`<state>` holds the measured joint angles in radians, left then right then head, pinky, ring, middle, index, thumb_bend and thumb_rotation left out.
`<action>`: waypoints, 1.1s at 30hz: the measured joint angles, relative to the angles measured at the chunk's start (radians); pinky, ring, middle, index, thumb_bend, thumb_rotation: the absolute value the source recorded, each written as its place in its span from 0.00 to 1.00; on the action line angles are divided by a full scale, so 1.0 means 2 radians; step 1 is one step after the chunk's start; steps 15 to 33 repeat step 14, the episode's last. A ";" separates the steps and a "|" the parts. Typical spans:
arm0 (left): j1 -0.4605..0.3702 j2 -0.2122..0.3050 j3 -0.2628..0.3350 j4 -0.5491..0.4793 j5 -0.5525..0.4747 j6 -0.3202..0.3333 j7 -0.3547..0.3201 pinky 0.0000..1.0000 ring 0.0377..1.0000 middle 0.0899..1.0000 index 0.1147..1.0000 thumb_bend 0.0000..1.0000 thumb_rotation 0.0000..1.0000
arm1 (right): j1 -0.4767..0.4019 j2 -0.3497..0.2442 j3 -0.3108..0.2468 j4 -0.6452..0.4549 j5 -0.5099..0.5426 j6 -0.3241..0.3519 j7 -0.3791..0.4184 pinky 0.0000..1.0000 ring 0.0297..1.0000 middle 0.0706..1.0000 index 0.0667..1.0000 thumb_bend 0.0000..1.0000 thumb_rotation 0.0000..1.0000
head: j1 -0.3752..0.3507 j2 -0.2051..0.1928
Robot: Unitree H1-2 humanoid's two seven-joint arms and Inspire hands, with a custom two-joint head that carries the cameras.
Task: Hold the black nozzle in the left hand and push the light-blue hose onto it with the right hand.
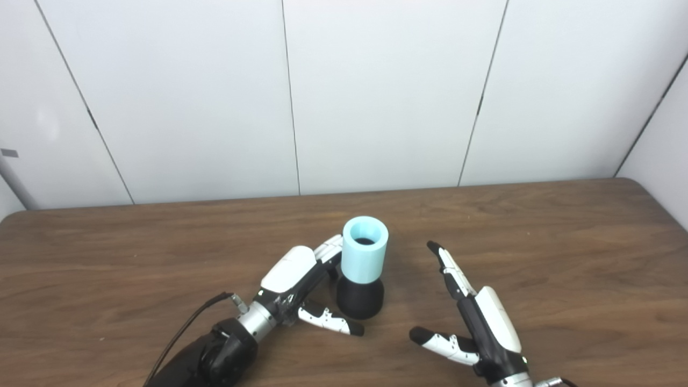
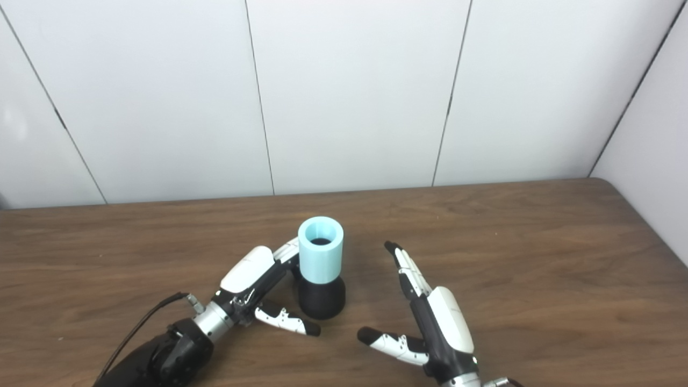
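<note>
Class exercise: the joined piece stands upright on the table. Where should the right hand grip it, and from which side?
Judging by shape, grip the light-blue hose, a straight upright cylinder, from its bare right side. The open right hand already faces it; the left hand crowds the left side by the black nozzle.

The light-blue hose [image 1: 365, 251] stands upright on the black nozzle [image 1: 360, 296], which rests on the brown tabletop [image 1: 564, 242]. The left hand [image 1: 298, 285] lies just beside the pair, fingers spread apart, with fingertips reaching behind the hose; contact cannot be judged. The right hand [image 1: 473, 317] hovers apart to the right, fingers spread and holding nothing.
</note>
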<state>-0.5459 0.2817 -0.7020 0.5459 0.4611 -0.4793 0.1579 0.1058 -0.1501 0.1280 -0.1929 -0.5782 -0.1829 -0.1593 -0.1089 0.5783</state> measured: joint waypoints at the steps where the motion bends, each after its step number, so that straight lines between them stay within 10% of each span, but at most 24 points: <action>1: 0.000 0.000 0.001 0.000 0.000 0.000 -0.001 0.97 0.98 0.98 0.98 1.00 0.45 | 0.000 0.000 -0.001 0.000 0.000 0.000 0.000 0.89 0.97 0.99 0.98 0.78 0.93 | 0.000 -0.001; 33: 0.005 0.007 0.020 0.000 -0.003 -0.001 -0.012 1.00 1.00 1.00 1.00 1.00 0.39 | -0.004 0.003 -0.001 0.001 0.000 0.005 0.001 0.89 0.97 0.99 0.98 0.78 0.94 | 0.014 -0.003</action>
